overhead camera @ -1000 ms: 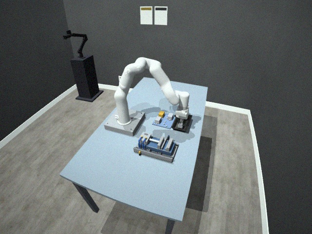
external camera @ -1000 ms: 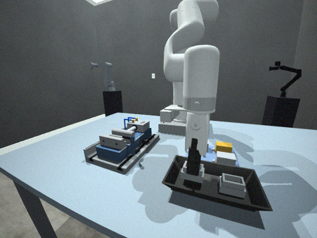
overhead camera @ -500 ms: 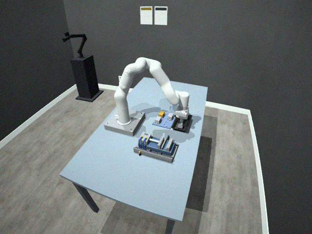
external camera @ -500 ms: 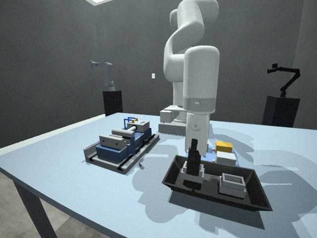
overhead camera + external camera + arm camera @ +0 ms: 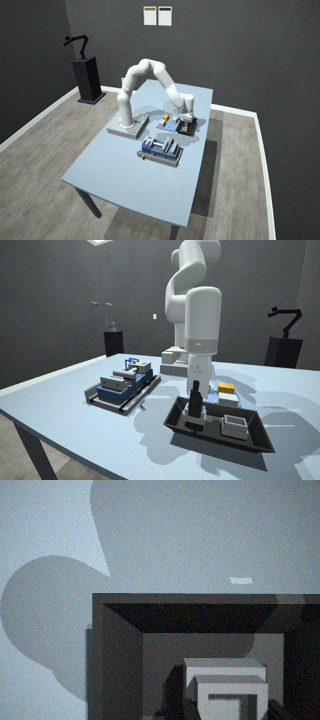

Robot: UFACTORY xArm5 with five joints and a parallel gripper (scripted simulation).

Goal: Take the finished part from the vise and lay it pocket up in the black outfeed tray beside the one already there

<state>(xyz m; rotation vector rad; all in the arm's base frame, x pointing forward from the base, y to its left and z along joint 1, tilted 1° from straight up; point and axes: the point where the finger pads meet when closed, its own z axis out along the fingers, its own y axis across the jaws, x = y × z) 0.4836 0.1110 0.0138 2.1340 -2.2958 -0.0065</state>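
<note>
My gripper [image 5: 195,405] [image 5: 185,125] is shut on the finished part [image 5: 193,417] [image 5: 227,687], a grey block with a pocket on top. It reaches down into the left half of the black outfeed tray [image 5: 258,444] [image 5: 193,131] [image 5: 200,599], and the part sits pocket up at or just above the tray floor. A second pocketed block [image 5: 234,424] lies flat in the right half of the tray, beside the held one. The blue vise [image 5: 121,388] [image 5: 160,149] stands with nothing between its jaws.
A blue fixture plate [image 5: 170,127] behind the tray carries a yellow block [image 5: 225,387] [image 5: 165,116] and upright plain grey blocks [image 5: 228,399] [image 5: 162,122] [image 5: 174,119]. The arm's base plate [image 5: 129,129] stands at the table's left side. Other robots on pedestals stand away from the table.
</note>
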